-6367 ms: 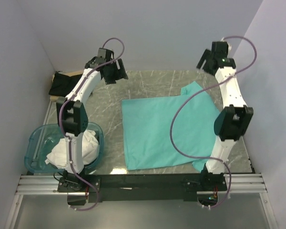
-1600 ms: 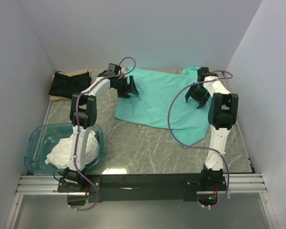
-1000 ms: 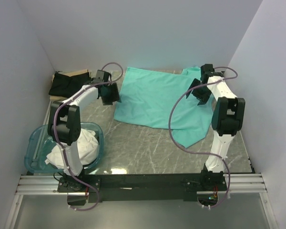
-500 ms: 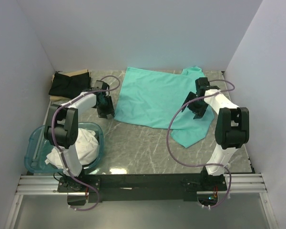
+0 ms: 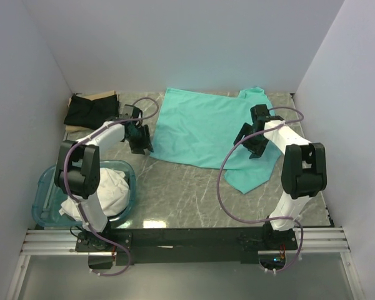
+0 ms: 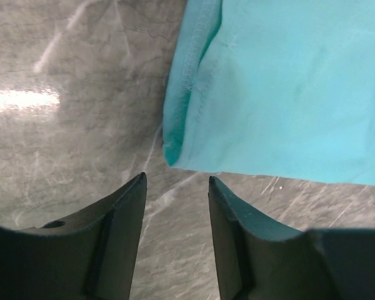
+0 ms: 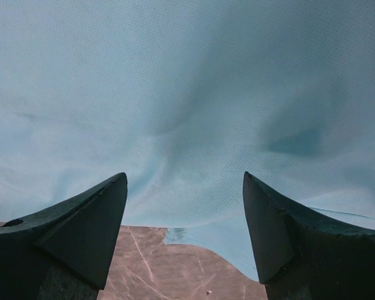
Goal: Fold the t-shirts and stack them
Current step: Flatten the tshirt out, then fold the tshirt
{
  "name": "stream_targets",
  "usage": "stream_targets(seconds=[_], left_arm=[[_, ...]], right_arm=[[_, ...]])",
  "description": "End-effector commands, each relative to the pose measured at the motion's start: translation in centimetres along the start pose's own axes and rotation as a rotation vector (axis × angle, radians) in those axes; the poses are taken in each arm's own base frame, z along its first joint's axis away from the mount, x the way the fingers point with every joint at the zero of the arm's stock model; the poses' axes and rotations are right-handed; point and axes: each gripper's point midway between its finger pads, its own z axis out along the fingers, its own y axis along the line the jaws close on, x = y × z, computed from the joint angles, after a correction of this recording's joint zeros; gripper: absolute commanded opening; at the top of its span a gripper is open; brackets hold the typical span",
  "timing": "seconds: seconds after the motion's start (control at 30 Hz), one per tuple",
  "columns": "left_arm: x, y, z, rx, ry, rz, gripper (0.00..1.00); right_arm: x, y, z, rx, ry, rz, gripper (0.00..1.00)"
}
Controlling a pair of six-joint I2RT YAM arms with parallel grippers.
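The mint-teal t-shirt point(image 5: 200, 128) lies folded across the far middle of the table, one part hanging down toward the right front point(image 5: 250, 175). My left gripper point(image 5: 140, 142) is open and empty, low over the table just left of the shirt's near left corner point(image 6: 175, 153). My right gripper point(image 5: 251, 149) is open and empty, low over the shirt's near right part point(image 7: 187, 112), close to its edge. A black t-shirt point(image 5: 87, 109) lies folded at the far left. White shirts point(image 5: 109, 190) sit bunched in the blue tub point(image 5: 47, 194).
A tan cardboard sheet point(image 5: 100, 95) shows under the black shirt at the far left. The blue tub stands at the near left beside my left arm's base. Walls close in the table at the left, back and right. Grey marbled tabletop point(image 5: 181, 194) shows in front.
The shirt was flat at the table's middle; it now lies folded toward the back. Over the last second both grippers drew nearer and came down to the shirt's near corners.
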Motion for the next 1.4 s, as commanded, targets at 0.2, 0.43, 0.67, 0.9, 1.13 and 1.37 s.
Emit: stream_targets(seconds=[0.2, 0.43, 0.67, 0.9, 1.13, 1.37], left_arm=[[1.0, -0.6, 1.0, 0.019, 0.067, 0.030, 0.40], [1.6, -0.3, 2.1, -0.007, 0.103, 0.030, 0.41], [1.1, -0.8, 2.9, -0.004, 0.096, 0.022, 0.40], [1.1, -0.9, 3.7, 0.006, 0.103, 0.011, 0.23], [0.6, -1.6, 4.2, 0.029, 0.099, -0.012, 0.00], [-1.1, -3.1, 3.7, 0.070, 0.072, -0.011, 0.00]], right_arm=[[-0.4, 1.0, -1.7, -0.031, -0.067, -0.003, 0.81], [-0.1, 0.8, -1.8, -0.032, -0.064, -0.007, 0.81], [1.7, -0.3, -2.2, -0.008, -0.042, -0.031, 0.81], [5.1, -2.8, -2.9, 0.017, -0.016, -0.026, 0.81], [8.6, -6.0, -3.6, 0.083, 0.019, 0.004, 0.80], [11.3, -7.9, -3.6, 0.118, 0.059, 0.054, 0.74]])
